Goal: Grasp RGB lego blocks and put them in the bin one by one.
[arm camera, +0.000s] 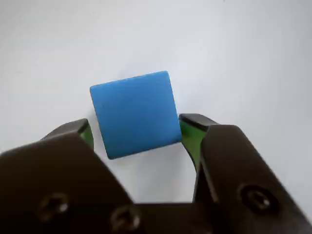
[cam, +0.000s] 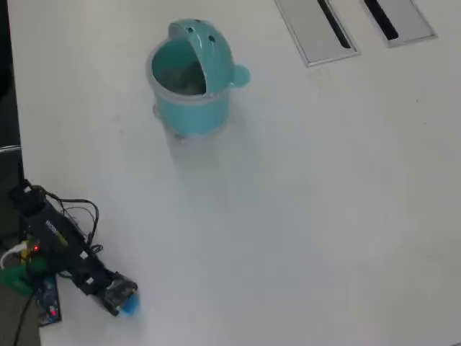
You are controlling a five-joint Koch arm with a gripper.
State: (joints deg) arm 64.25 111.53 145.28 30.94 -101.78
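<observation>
The blue block [arm camera: 135, 114] is seen in the wrist view between the two green-padded tips of the claw [arm camera: 137, 135], on the white table [arm camera: 253, 53]. The claw is spread about as wide as the block; the right tip appears to touch the block's edge, while a thin gap is seen at the left tip, so a firm hold cannot be confirmed. In the overhead view the arm [cam: 61, 252] is found at the near left corner of the table [cam: 324, 216], with the block [cam: 130, 306] at its tip. The teal bin [cam: 189, 79] stands far off, lid raised. Two grey panels [cam: 310, 29] are set at the far right.
</observation>
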